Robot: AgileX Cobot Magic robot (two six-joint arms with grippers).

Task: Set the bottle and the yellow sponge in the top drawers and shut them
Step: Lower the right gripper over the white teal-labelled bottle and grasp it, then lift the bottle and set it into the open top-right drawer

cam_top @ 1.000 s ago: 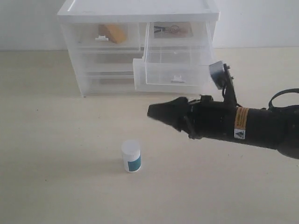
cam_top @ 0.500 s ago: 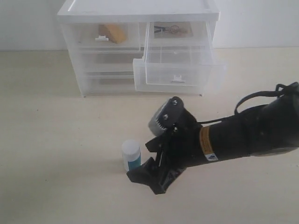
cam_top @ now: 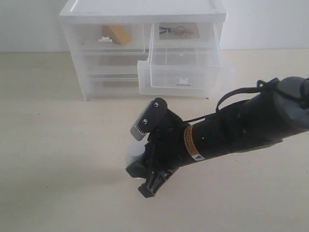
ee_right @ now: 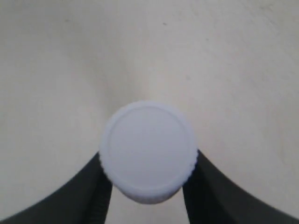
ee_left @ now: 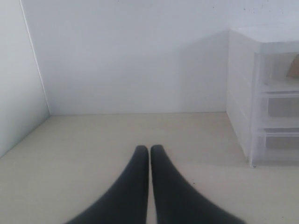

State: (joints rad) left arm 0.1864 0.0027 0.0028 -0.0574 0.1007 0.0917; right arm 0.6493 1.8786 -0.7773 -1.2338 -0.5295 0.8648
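Note:
The white cap of the bottle (ee_right: 148, 148) shows in the middle of the right wrist view, and the bottle (cam_top: 135, 151) stands upright on the table. My right gripper (cam_top: 141, 179) straddles it, black fingers (ee_right: 96, 186) pressed against both sides of its body below the cap; the teal label is hidden. The yellow sponge (cam_top: 119, 34) lies inside the shut top left drawer (cam_top: 107, 37). The top right drawer (cam_top: 183, 72) is pulled out toward the front, its tab handle facing forward. My left gripper (ee_left: 149, 148) is shut on nothing and hovers over bare table.
The white-framed chest (cam_top: 145, 12) stands at the back against the wall, and its side (ee_left: 243, 93) shows in the left wrist view. A small dark metal item (cam_top: 176, 31) lies at the back of the top right compartment. The right arm (cam_top: 241, 125) stretches in from the right.
The right arm swung down and left from in front of the chest. Its gripper went from beside the bottle to around it, and the fingers drew in on it. The bottle stayed put.

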